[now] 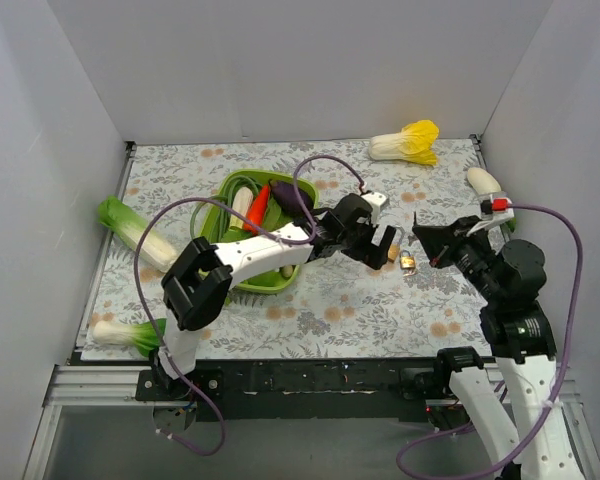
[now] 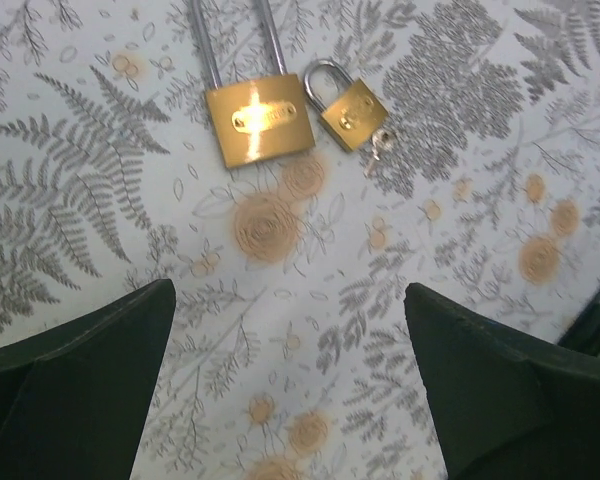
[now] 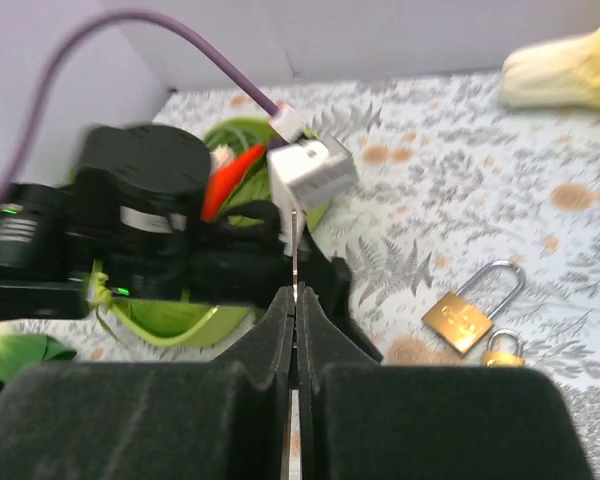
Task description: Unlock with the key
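Currently left gripper (image 2: 288, 300) hangs over the fern-print cloth (image 2: 100, 180), pads spread wide, empty; right gripper (image 3: 295, 295) points roughly level at the left arm, pressed shut. Tiny silvery key (image 2: 380, 143) touches a corner of the small brass padlock (image 2: 352, 115), beside the bigger long-shackled padlock (image 2: 260, 122).

Up from the black mounting rail (image 1: 310, 378), the left arm (image 1: 242, 255) and right arm (image 1: 510, 285) wear white shells between bulky black joint housings. A purple cable (image 3: 230, 70) loops off each. Farthest from the rail, the right arm bears a red tag (image 1: 499, 205). The left gripper (image 2: 290, 300) and right gripper (image 3: 296, 300) have matte black, wedge-shaped fingers.
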